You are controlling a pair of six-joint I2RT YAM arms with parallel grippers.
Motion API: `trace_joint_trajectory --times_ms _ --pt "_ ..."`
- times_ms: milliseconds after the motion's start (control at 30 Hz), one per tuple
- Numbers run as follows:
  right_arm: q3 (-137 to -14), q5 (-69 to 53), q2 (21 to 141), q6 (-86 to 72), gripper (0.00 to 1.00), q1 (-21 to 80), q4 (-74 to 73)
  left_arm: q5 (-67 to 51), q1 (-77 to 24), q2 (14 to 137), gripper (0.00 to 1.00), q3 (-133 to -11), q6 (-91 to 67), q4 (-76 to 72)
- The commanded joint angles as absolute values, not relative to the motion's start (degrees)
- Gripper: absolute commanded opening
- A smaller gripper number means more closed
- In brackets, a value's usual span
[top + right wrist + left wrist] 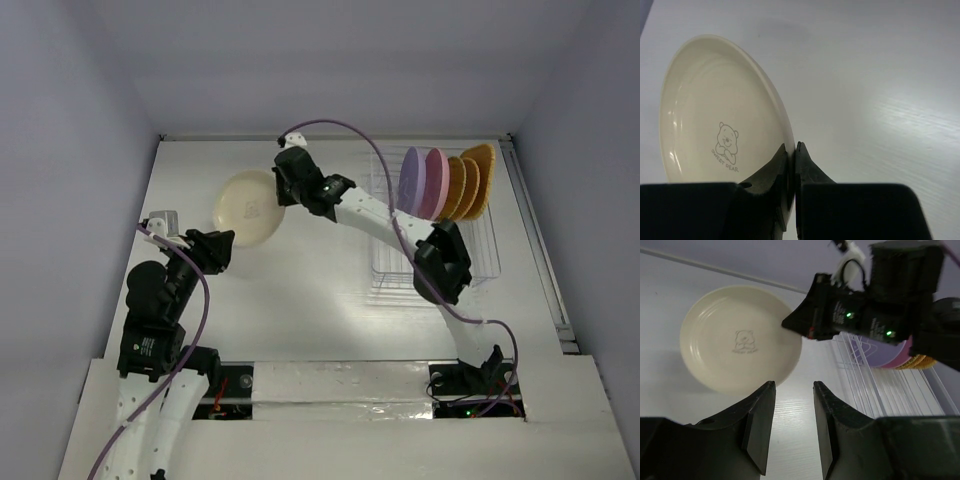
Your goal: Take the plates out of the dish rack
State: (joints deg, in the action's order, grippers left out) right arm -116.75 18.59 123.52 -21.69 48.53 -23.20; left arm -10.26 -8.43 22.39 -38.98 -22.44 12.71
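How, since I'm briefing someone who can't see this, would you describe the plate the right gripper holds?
Find the white wire dish rack on the right of the table, then look left of it. There the right gripper pinches the rim of a cream plate. Unlike the colourful plates standing in the rack, it carries a small bear print.

a lab rig: white table [300, 300] boxed in by plain walls [330, 60].
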Motion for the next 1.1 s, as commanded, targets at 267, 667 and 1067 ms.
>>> trace_joint_trajectory --times_ms 267,667,1067 --pt "-123.30 9.84 133.32 -36.30 0.00 48.60 -15.29 -10.72 -7.56 22.94 0.34 -38.67 -22.68 10.37" --pt "-121.91 10.72 135.70 -38.68 0.38 48.60 -13.88 -10.81 -7.56 23.12 0.34 -38.76 -22.68 10.37" --pt "-112.25 12.57 126.31 -33.84 0.57 48.60 -10.03 -10.90 -7.56 22.85 0.34 -38.76 -22.68 10.46"
